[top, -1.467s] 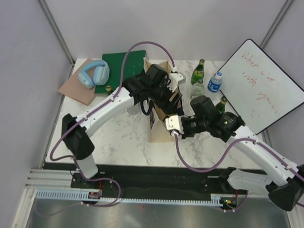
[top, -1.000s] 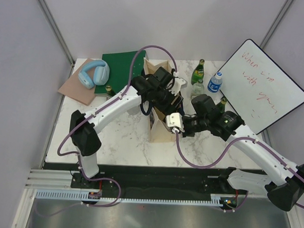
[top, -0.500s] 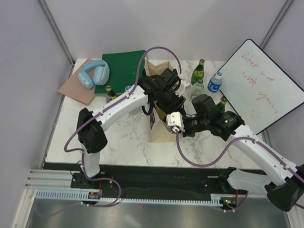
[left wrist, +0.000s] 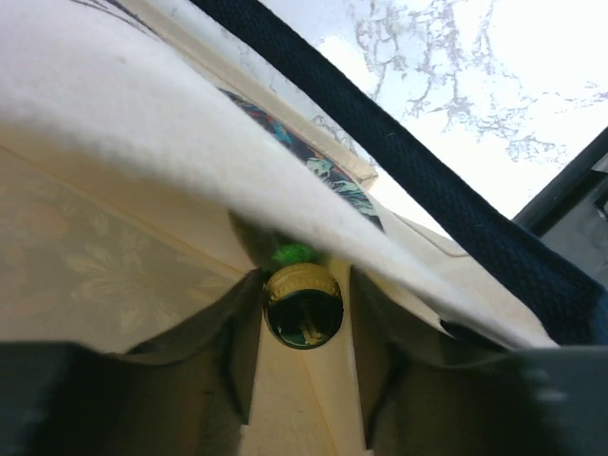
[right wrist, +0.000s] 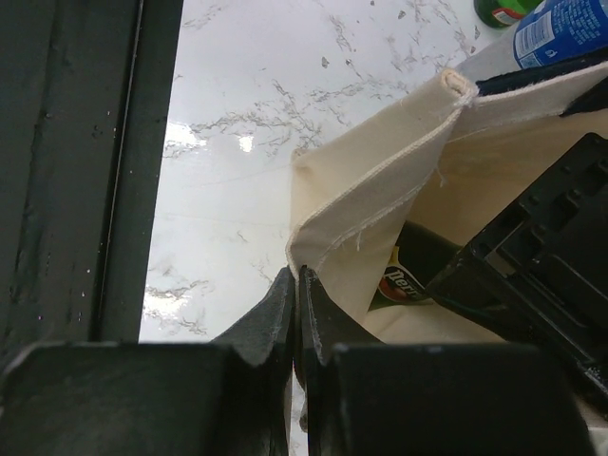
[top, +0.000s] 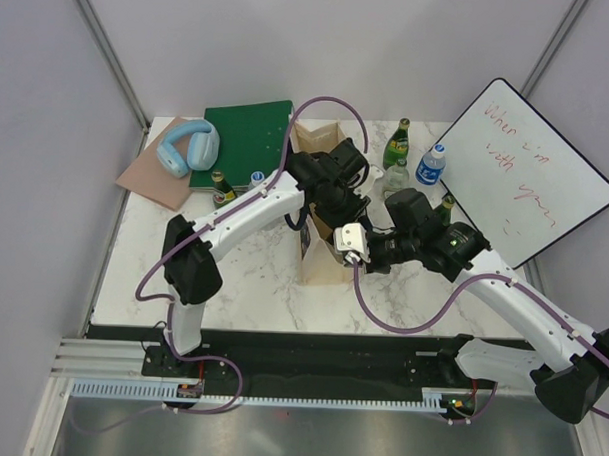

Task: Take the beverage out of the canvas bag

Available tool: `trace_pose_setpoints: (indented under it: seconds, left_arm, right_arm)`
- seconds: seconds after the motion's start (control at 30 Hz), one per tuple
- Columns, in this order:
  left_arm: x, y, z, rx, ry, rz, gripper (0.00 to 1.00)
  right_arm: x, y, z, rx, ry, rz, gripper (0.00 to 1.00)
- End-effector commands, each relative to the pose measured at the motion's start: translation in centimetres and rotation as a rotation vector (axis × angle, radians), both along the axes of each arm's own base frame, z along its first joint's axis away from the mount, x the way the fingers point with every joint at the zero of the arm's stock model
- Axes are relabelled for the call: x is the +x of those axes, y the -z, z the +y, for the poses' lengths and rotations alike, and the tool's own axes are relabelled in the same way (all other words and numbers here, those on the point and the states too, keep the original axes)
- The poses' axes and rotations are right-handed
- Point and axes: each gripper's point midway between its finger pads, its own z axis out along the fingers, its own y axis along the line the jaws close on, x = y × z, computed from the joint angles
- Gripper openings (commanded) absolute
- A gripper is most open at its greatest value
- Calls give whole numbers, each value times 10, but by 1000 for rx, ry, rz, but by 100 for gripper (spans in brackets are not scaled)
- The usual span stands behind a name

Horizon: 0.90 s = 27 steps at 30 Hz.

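Inside the canvas bag (right wrist: 370,199), a bottle (left wrist: 302,306); left fingers (left wrist: 223,351) spread around it; right fingers (right wrist: 277,318) clamp the rim.

Cream canvas bag (top: 321,269), navy strap (left wrist: 427,178), seemingly green bottle (left wrist: 302,305), grey-veined white table (top: 243,276)

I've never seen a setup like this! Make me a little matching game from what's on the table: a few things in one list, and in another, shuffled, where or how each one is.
Things:
1. headphones
2. whiteboard
3. canvas bag
4. blue-labelled bottle

Descriptions:
A. its rim is pinched by the right gripper
B. stands upright and has a white cap
C. lies on a tan pad in the far left corner
D. has red handwriting across it

Pairs: 1-C, 2-D, 3-A, 4-B
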Motion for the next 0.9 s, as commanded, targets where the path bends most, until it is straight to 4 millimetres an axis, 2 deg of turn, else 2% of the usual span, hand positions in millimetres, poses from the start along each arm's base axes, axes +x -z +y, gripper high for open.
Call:
trace_pose_setpoints:
  seconds: [0.0, 0.07, 0.1, 0.13, 0.2, 0.23, 0.3, 0.33, 0.4, 0.43, 0.57, 0.63, 0.87]
  left_arm:
    - [1, -5, -6, -6, -18, -2, 33]
    - [3, -12, -8, -22, -19, -11, 19]
    - [6, -16, -9, -27, -28, -25, 7]
    - [9, -25, -10, -41, -34, -46, 3]
    - [18, -43, -7, -53, -56, -109, 2]
    - [22, -58, -7, -74, -57, -148, 2]
    - [29, -75, -2, -74, -57, -211, 2]
    - [31, -93, 0, -99, -58, -248, 2]
    - [35, -116, 2, -124, -48, -302, 2]
    - [33, -124, 3, -135, -51, -313, 2]
    - [35, -158, 11, -170, -42, -399, 2]
    - [37, -175, 17, -192, -56, -435, 2]
    - [31, -245, 39, -323, -119, -565, 2]
  right_arm:
    - [-14, 14, -5, -21, -6, 81, 9]
    - [-14, 14, -5, -19, -4, 81, 9]
    - [-13, 13, -5, -18, -4, 80, 9]
    - [-13, 13, -5, -17, 0, 81, 9]
    - [-10, 11, -5, -17, 14, 71, 11]
    - [-9, 10, -5, -14, 28, 72, 19]
    - [-3, 8, -6, -10, 63, 68, 40]
    - [2, 6, -6, -2, 82, 53, 51]
    - [7, 3, -6, 10, 122, 65, 62]
    - [11, -2, -4, 29, 138, 58, 72]
    - [23, -19, -3, 92, 194, 68, 82]
    - [27, -31, -2, 128, 217, 74, 98]
    - [42, -58, -6, 212, 284, 79, 98]
